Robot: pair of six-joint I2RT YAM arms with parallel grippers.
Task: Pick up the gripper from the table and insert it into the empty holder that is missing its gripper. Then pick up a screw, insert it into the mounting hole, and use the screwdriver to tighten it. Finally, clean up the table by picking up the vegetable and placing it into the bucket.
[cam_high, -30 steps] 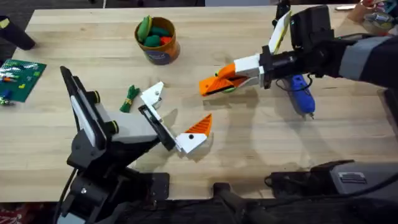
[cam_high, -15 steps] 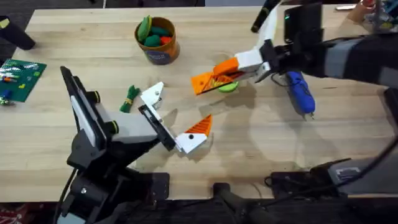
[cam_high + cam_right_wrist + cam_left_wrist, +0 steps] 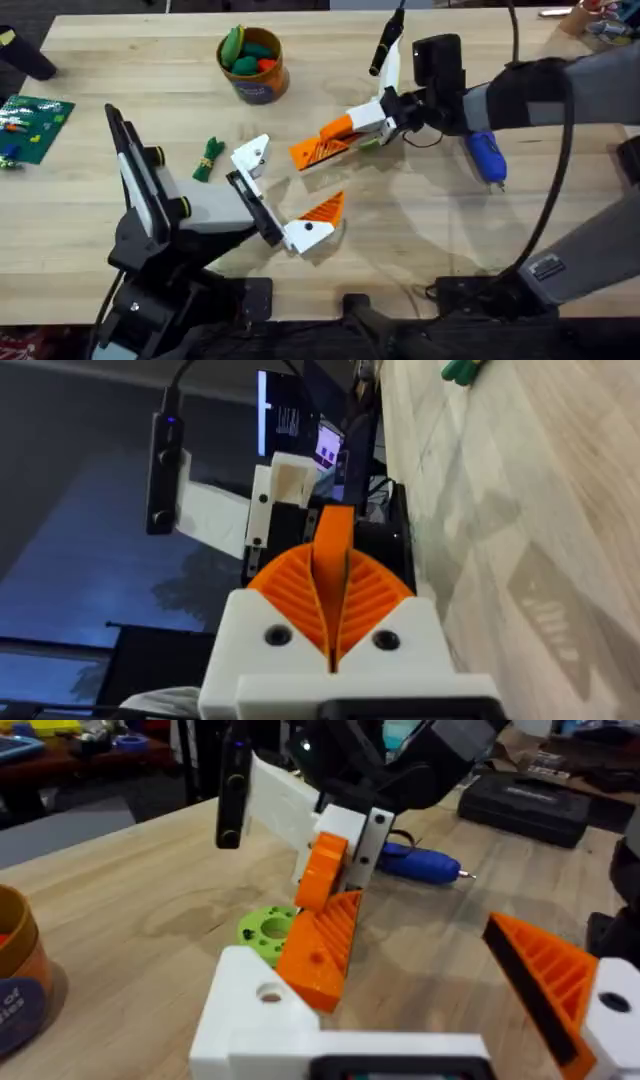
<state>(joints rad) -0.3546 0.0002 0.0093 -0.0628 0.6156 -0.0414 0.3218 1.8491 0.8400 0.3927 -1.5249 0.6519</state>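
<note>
The left gripper (image 3: 288, 184) stands wide open above the table (image 3: 420, 240). One of its sides carries an orange ribbed finger (image 3: 324, 209). The other side is a bare white mount (image 3: 250, 155) with no pad on it. In the left wrist view the mounting hole (image 3: 268, 992) shows as a small dark round spot in this mount's face.

Just beyond the bare mount, between it and the right arm, hangs the gripper (image 3: 316, 150), the loose orange wedge. Its free end points at the mount, close but not touching it in the overhead view. The right gripper (image 3: 340, 138) is clamped on the wedge's far end. In the right wrist view its two ribbed pads (image 3: 375, 595) are pressed flat against either side of the piece.

Beneath the right gripper a small green disc (image 3: 268, 928) lies on the wood.

To the outer side of the left gripper's bare mount, just beside it, lies the vegetable (image 3: 208, 158), on the table and untouched.

Past the right gripper, beside its wrist, the screwdriver (image 3: 486, 156) lies flat on the table.

Beyond the vegetable stands the bucket (image 3: 254, 90), upright, with green and orange toy vegetables (image 3: 248, 50) heaped in it.
</note>
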